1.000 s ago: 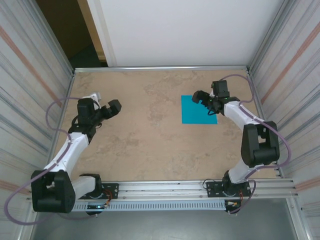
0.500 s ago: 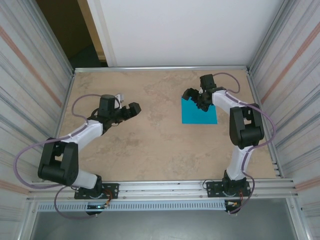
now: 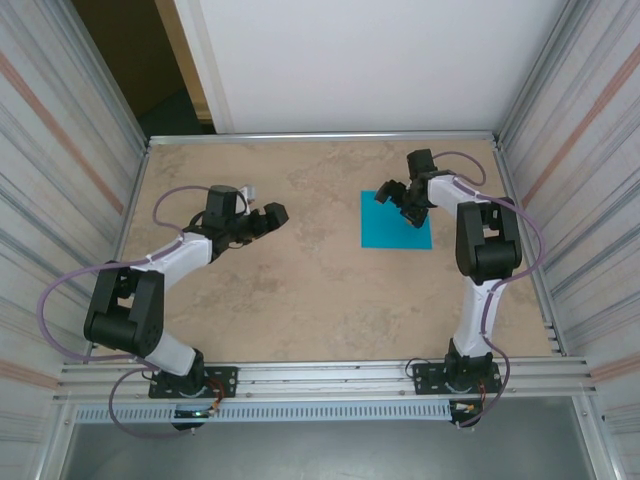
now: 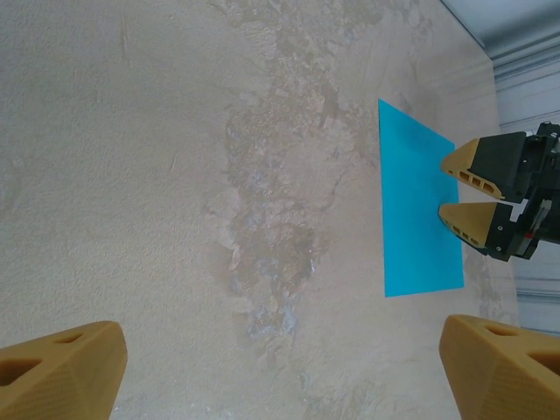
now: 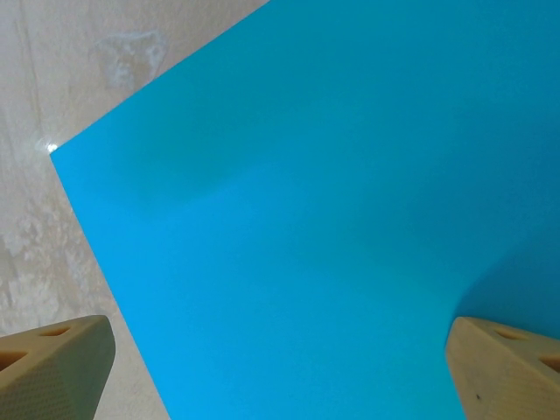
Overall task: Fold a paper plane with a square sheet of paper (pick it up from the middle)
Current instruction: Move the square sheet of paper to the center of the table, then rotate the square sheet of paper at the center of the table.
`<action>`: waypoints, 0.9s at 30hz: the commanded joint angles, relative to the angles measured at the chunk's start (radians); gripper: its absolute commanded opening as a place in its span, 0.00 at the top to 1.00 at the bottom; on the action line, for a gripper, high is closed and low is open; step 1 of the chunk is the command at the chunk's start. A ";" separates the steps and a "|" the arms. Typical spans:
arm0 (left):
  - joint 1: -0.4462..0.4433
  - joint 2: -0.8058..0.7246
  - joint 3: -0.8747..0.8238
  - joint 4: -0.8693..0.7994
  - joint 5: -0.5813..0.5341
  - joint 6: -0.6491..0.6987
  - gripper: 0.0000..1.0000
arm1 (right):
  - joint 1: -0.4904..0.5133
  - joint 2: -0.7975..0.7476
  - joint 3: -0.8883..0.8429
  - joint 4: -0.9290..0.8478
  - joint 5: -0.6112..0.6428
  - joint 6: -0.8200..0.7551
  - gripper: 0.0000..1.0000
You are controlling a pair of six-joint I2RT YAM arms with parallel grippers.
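Blue paper square (image 3: 396,220) lies on the bench (image 3: 300,290); right fingers (image 4: 475,166) spread above it, left fingers (image 4: 61,372) spread, well aside.

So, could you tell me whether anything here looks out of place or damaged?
Nothing stands out. The square sheet of paper lies unfolded on the table, with no tears or creases showing. The right claw is open near its far edge; the left claw is open above bare table.
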 commanded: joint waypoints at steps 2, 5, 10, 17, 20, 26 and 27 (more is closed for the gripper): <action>-0.006 0.001 0.027 -0.014 0.006 -0.001 0.05 | 0.046 0.037 -0.037 -0.060 -0.006 0.053 0.04; -0.007 -0.005 0.026 -0.025 -0.008 0.000 0.03 | 0.100 0.027 -0.068 -0.072 0.023 0.100 0.04; -0.005 -0.008 0.021 -0.035 -0.025 0.000 0.02 | 0.229 -0.029 -0.186 -0.019 0.008 0.228 0.04; -0.006 0.011 0.022 -0.034 -0.023 -0.020 0.02 | 0.435 -0.144 -0.288 0.071 -0.035 0.439 0.06; -0.008 0.016 0.026 -0.041 -0.003 -0.036 0.04 | 0.421 -0.239 -0.287 0.078 -0.032 0.421 0.07; -0.070 0.016 0.050 -0.115 0.032 -0.087 0.10 | 0.273 -0.344 -0.313 0.037 -0.098 0.221 0.11; -0.093 0.021 0.054 -0.131 0.036 -0.101 0.12 | 0.250 -0.336 -0.312 0.009 -0.114 0.174 0.13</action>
